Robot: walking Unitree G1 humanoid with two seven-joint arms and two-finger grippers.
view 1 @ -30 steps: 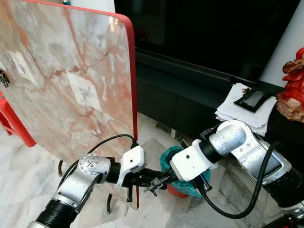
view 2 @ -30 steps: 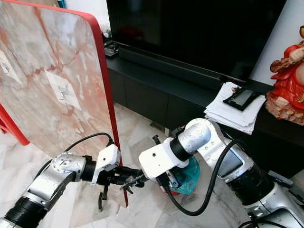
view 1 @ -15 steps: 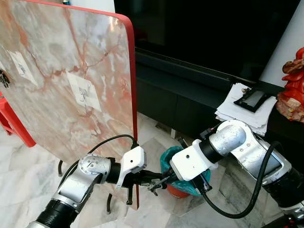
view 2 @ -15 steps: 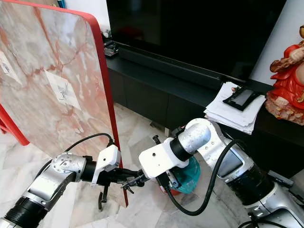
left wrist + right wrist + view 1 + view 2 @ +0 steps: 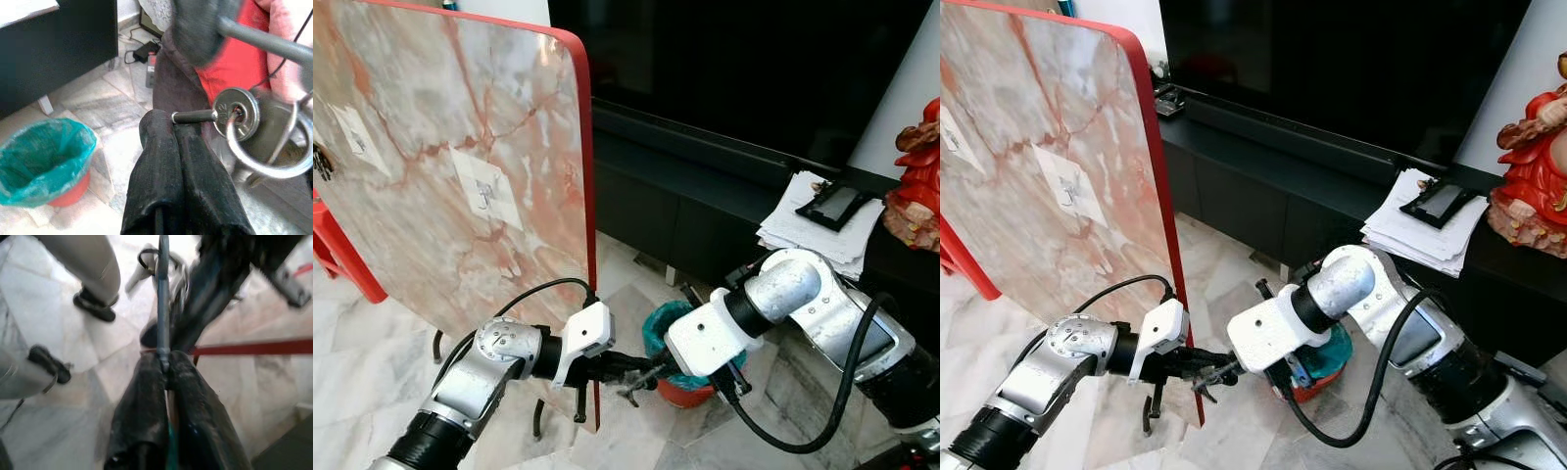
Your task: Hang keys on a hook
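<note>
A bunch of keys (image 5: 632, 378) on a metal ring (image 5: 266, 149) hangs low between my two arms, in front of the tilted marble board (image 5: 421, 235). My left gripper (image 5: 621, 367) is shut on the shank of one key (image 5: 235, 113). From the other side my right gripper (image 5: 653, 371) is shut on a thin grey metal piece (image 5: 163, 298) of the same bunch. Two white patches with small hooks, one (image 5: 487, 193) mid-board and one (image 5: 352, 133) further left, sit well above both grippers. Something dark hangs at the board's left edge (image 5: 321, 163).
The board has a red rim (image 5: 588, 196) and stands on black legs. A teal-lined red bin (image 5: 670, 328) sits on the marble floor behind the grippers. A black TV cabinet (image 5: 705, 206) carries a paper stack (image 5: 808, 230) and a red figurine (image 5: 918, 181). A red stool (image 5: 340, 257) stands left.
My right wrist has barely moved. The keys stay held between both grippers. The left arm is nearly still.
</note>
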